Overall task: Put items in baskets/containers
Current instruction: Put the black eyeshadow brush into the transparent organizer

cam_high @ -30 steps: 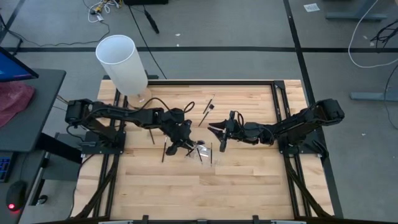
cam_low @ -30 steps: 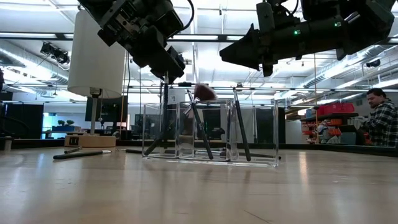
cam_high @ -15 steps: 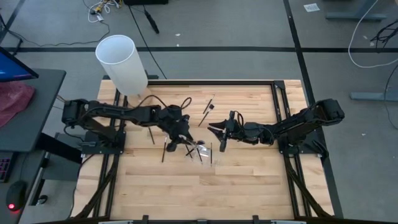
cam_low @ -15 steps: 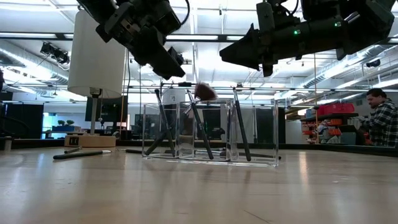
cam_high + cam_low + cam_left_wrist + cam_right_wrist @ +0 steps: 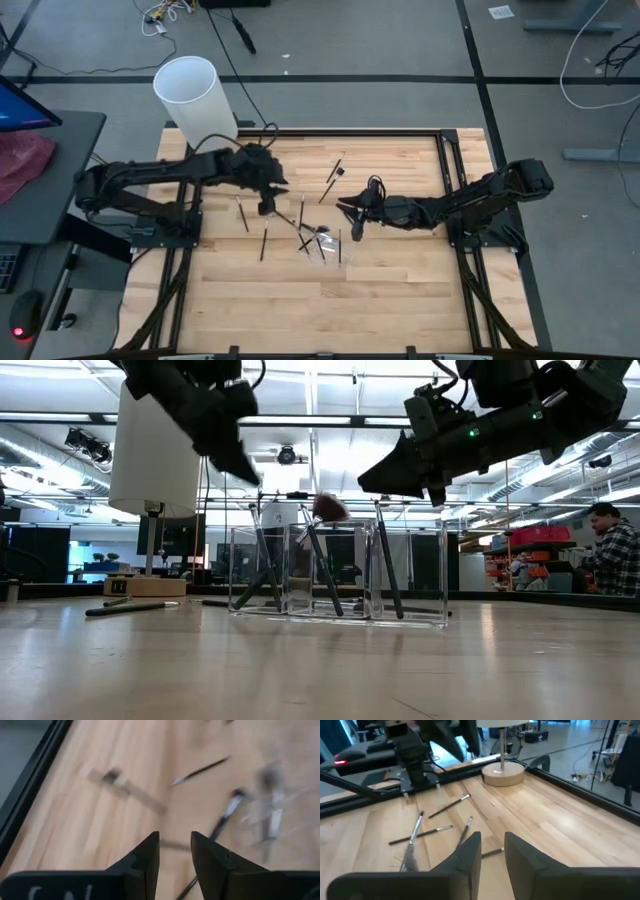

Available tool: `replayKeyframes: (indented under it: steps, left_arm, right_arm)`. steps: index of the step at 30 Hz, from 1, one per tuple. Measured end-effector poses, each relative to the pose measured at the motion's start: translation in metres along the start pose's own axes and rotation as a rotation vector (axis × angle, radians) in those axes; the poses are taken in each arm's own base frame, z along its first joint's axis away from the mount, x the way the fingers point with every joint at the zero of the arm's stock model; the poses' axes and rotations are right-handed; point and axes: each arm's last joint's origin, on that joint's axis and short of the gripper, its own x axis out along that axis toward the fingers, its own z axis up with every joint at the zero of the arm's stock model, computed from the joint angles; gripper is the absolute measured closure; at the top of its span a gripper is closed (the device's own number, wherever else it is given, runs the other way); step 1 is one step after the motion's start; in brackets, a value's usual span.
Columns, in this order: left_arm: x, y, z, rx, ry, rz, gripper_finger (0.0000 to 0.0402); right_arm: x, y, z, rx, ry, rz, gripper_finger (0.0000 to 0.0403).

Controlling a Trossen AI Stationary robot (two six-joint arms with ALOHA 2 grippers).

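- On the left of the counter, beside the tall white cylinder, two makeup brushes lay loose on the wood, not yet stored.
- Above them hung the left gripper; its jaws stood slightly spread with nothing between them, as the left wrist view showed.
- At mid-counter, the clear plastic holder held three or four brushes leaning upright in its compartments; I judged the task roughly half done.
- Behind it, two other brushes lay loose, and one more just beside the holder.
- To the right, the right gripper hovered near the holder, jaws slightly parted and empty.
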Motion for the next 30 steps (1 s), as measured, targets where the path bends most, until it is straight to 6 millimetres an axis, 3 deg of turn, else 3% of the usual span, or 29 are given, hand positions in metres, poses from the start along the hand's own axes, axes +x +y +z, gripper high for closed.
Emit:
replayKeyframes:
  steps: [4,8,16,22,26,30]
  left_arm:
    - [0.001,0.014,-0.016,-0.184,0.112,0.134,0.0287]
    - [0.001,0.015,-0.044,-0.332,0.193,0.246,0.0287]
    - [0.0,-0.013,-0.103,-0.681,0.217,0.353,0.0287]
    - [-0.009,-0.033,-0.132,-0.899,0.236,0.442,0.0287]
    - [-0.009,-0.044,-0.149,-0.98,0.155,0.551,0.0287]
    - [-0.006,-0.055,-0.163,-1.023,-0.031,0.64,0.0287]
  right_arm:
    - [0.001,-0.003,0.0,-0.013,0.008,-0.012,0.0317]
    - [0.002,-0.006,-0.005,-0.058,0.056,-0.032,0.0317]
    - [0.005,-0.023,-0.009,-0.141,0.102,-0.094,0.0317]
    - [0.007,-0.038,-0.012,-0.165,0.109,-0.138,0.0317]
    - [0.006,-0.047,-0.017,-0.159,0.114,-0.156,0.0317]
    - [0.005,-0.051,-0.02,-0.156,0.124,-0.167,0.0317]
